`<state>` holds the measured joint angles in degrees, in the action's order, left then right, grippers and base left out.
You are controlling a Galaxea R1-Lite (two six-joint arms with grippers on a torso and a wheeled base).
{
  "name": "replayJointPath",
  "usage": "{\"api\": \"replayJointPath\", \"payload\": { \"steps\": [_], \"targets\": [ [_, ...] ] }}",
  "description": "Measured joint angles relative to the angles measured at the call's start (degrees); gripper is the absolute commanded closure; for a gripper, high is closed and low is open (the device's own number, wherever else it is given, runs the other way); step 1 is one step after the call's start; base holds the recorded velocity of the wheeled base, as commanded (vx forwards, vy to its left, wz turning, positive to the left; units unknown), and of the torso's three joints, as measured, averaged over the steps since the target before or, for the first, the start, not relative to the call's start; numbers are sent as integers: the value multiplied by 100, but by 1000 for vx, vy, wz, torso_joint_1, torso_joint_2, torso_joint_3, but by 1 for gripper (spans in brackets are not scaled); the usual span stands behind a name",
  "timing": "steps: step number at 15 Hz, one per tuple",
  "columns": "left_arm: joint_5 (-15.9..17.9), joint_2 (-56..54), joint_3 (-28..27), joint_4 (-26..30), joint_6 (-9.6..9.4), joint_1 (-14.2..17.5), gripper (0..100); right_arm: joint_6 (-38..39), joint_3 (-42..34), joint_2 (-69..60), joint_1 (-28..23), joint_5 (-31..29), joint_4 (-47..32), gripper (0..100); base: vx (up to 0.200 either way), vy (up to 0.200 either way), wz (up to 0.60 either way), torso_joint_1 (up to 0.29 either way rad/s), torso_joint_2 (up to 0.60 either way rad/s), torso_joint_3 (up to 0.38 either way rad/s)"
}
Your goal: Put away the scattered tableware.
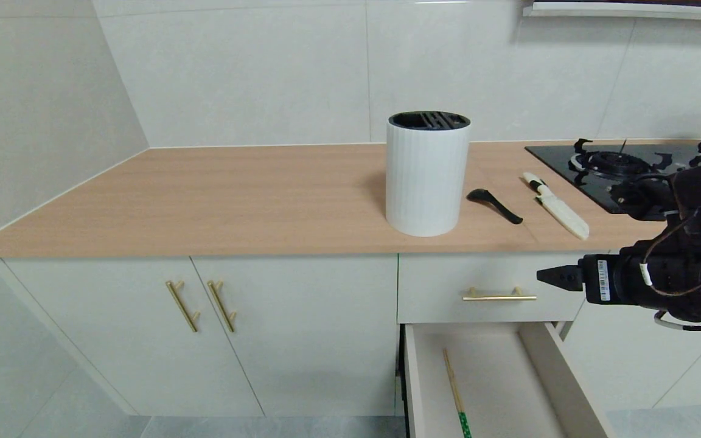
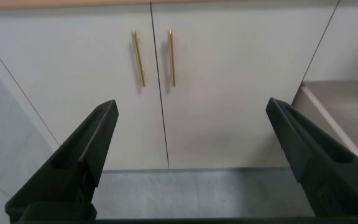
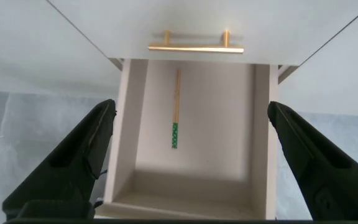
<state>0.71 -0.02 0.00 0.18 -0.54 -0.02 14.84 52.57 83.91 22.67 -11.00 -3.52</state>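
Your left claw [image 2: 191,109] gapes wide before the closed cabinet doors [image 2: 154,93]. On the tabletop [image 1: 235,201], a white knife block [image 1: 427,173] stands left of a black spoon [image 1: 493,205] and a white knife [image 1: 556,205]. Your right claw [image 3: 191,107], equally wide, hangs above the open drawer [image 3: 229,124], where green-ended chopsticks [image 3: 178,99] lie.

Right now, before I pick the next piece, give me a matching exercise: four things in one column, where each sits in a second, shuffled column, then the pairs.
1. chopsticks
2. black spoon
3. knife
4. white holder

A. lying on the counter, nearest the stove
B. upright on the counter, on the spoon's left
C. inside the open drawer
D. lying on the counter between holder and knife

Pairs: 1-C, 2-D, 3-A, 4-B.
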Motion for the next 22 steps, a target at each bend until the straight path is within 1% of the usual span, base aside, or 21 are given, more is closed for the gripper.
{"api": "replayJointPath", "payload": {
  "steps": [5,7,9,11,12,14,16,17,18,20,21,22],
  "targets": [
    [-2,0,0,0,0,-2,0,-179,-1,-6,-10,9,27,0,0,0,0,48,-109,-61],
    [0,-2,0,0,2,-2,0,-321,-1,35,-88,16,368,0,0,0,0,0,0,0],
    [-2,-2,0,0,2,-2,0,-679,35,197,-265,41,931,0,0,0,0,0,0,0],
    [0,-2,0,0,2,-2,0,-1035,204,575,-529,115,1805,0,0,0,0,0,0,0],
    [-2,-2,0,0,2,2,0,-1228,407,887,-672,154,2235,0,0,0,0,0,0,0],
    [0,0,0,0,2,2,0,-1552,989,1480,-868,288,2689,0,0,0,0,0,0,0],
    [-2,0,0,0,0,-2,0,-1774,1662,2092,-989,631,2859,0,0,0,0,0,0,0],
    [-2,-2,0,0,5,-2,0,-1820,1846,2328,-1030,866,2872,0,0,0,0,0,0,0],
    [-2,-2,0,0,5,-2,0,-1844,1992,2551,-1089,1250,2878,0,0,0,0,0,0,0],
    [0,-2,0,0,5,0,0,-1858,2070,2864,-1273,2260,2845,0,0,0,0,0,0,0],
    [0,-2,0,0,5,2,0,-1869,2092,2987,-1417,2525,2843,0,0,0,0,0,0,0],
    [0,0,0,0,2,0,0,-1979,2103,3076,-1524,2591,2862,0,0,0,0,0,0,0]
  ]
}}
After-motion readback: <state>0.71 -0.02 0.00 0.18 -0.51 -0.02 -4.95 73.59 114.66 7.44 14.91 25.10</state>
